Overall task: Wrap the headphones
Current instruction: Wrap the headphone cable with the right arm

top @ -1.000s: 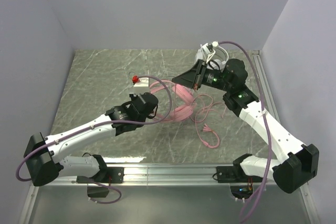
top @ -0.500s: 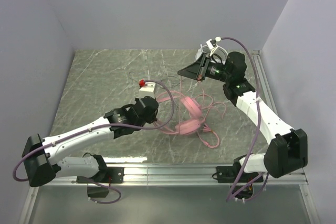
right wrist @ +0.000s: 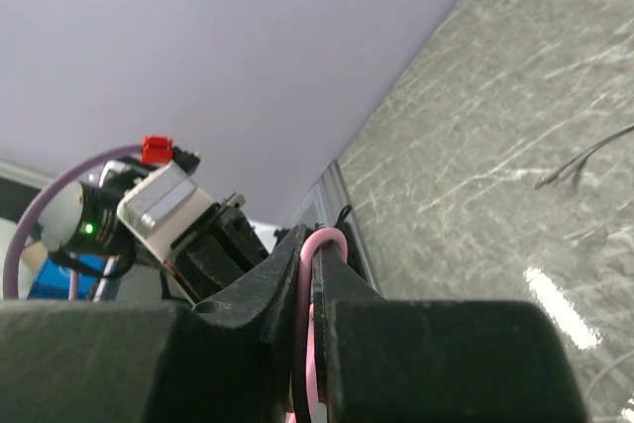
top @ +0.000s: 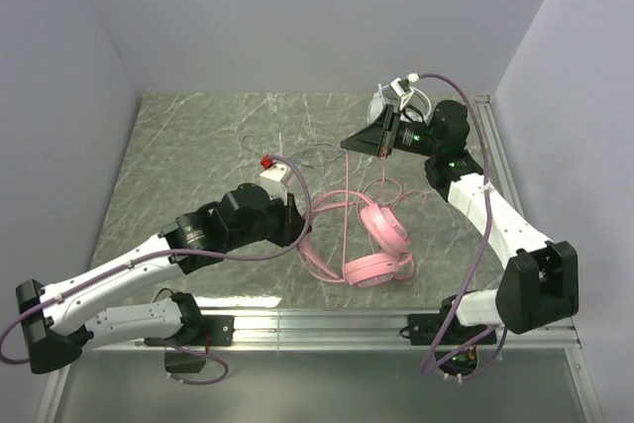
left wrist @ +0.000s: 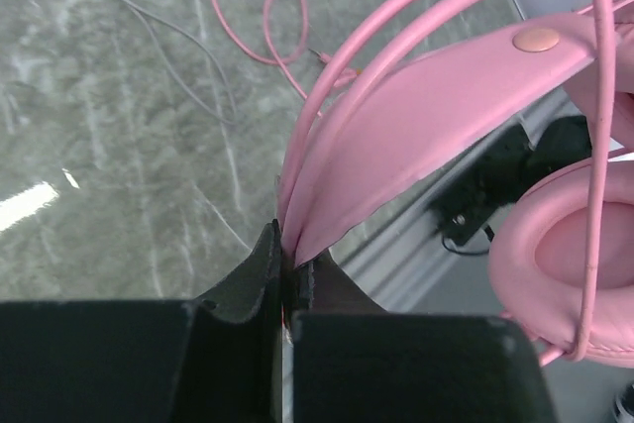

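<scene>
The pink headset [top: 381, 245] hangs near the front middle, ear cups low. My left gripper [top: 295, 223] is shut on its headband; the left wrist view shows the band [left wrist: 426, 106] pinched at the gripper [left wrist: 287, 266], with one ear cup [left wrist: 570, 274] at the right. My right gripper [top: 350, 143] is raised at the back and shut on the pink cable [top: 381, 185], seen looped between the jaws of that gripper [right wrist: 309, 245] in the right wrist view. The white headset [top: 396, 101] sits at the back right, mostly hidden behind the right arm. Its thin dark cable [top: 309, 156] trails across the table.
The marbled table [top: 198, 146] is walled at the back and both sides. A metal rail [top: 327, 324] runs along the near edge. Loose pink cable loops [left wrist: 248, 37] and the dark cable [left wrist: 149, 37] lie on the table beyond the left gripper.
My left gripper has pulled the pink headset toward the near edge and lifted it, so the ear cups now hang. My right gripper rose and drew back slightly, still gripping the cable.
</scene>
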Robot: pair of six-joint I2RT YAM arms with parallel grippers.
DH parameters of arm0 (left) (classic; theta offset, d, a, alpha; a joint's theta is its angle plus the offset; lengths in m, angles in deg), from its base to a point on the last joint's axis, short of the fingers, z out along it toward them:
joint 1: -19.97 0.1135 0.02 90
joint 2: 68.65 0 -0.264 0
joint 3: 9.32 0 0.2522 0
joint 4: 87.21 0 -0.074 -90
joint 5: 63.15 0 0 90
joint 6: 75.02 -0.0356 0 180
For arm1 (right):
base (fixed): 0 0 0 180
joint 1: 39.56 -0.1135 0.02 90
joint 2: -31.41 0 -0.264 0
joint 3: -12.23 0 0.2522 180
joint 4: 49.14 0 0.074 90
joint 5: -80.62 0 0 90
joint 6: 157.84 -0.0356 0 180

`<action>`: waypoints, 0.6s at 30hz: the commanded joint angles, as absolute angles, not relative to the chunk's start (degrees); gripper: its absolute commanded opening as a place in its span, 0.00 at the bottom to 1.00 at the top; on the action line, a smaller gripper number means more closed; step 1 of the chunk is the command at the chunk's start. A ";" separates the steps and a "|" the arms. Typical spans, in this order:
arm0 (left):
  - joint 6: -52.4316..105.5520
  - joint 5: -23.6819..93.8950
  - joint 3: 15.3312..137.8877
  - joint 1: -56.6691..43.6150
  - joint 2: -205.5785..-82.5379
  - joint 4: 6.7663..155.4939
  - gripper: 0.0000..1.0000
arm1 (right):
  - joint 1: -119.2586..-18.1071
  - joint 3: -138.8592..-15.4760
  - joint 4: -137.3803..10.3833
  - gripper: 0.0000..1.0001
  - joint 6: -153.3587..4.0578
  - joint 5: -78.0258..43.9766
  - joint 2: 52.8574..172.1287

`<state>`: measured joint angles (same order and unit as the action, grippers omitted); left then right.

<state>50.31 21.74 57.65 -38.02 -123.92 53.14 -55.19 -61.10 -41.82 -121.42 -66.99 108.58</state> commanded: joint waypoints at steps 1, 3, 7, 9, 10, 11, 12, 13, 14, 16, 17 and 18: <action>51.19 36.86 59.37 -39.27 -121.48 55.83 0.00 | -52.74 -60.33 -36.10 0.12 -119.25 -63.70 107.09; 52.76 34.16 59.98 -39.27 -121.47 53.64 0.00 | -52.56 -59.37 -35.66 0.12 -118.90 -63.87 106.91; 54.61 30.28 62.44 -37.78 -122.35 47.31 0.00 | -52.30 -58.23 -38.02 0.11 -114.88 -63.26 105.77; 55.75 29.92 63.15 -35.85 -122.18 44.05 0.00 | -52.39 -57.26 -40.31 0.10 -111.71 -62.21 104.72; 55.76 30.53 63.50 -35.06 -121.83 43.44 0.00 | -52.39 -56.73 -40.84 0.10 -110.74 -61.86 104.28; 55.50 31.41 63.50 -34.35 -121.30 43.34 0.00 | -52.39 -55.68 -41.45 0.09 -109.94 -61.42 103.40; 55.50 33.68 63.50 -33.04 -120.86 43.43 0.00 | -52.30 -55.07 -41.54 0.08 -108.80 -60.98 102.96; 55.59 34.83 63.50 -32.42 -119.90 43.34 0.00 | -52.30 -54.54 -41.46 0.08 -108.27 -61.06 102.61; 55.59 36.15 63.59 -31.63 -119.46 43.34 0.00 | -52.30 -53.57 -41.37 0.07 -107.92 -60.98 101.91; 55.94 40.70 63.68 -28.99 -118.40 43.87 0.00 | -52.21 -52.78 -41.72 0.07 -106.78 -61.50 101.46; 56.20 42.30 63.77 -28.11 -118.22 43.87 0.00 | -52.21 -51.99 -41.90 0.06 -106.42 -61.59 100.68; 56.38 43.62 64.20 -26.36 -118.14 43.70 0.00 | -52.21 -51.46 -41.90 0.06 -105.72 -61.33 100.24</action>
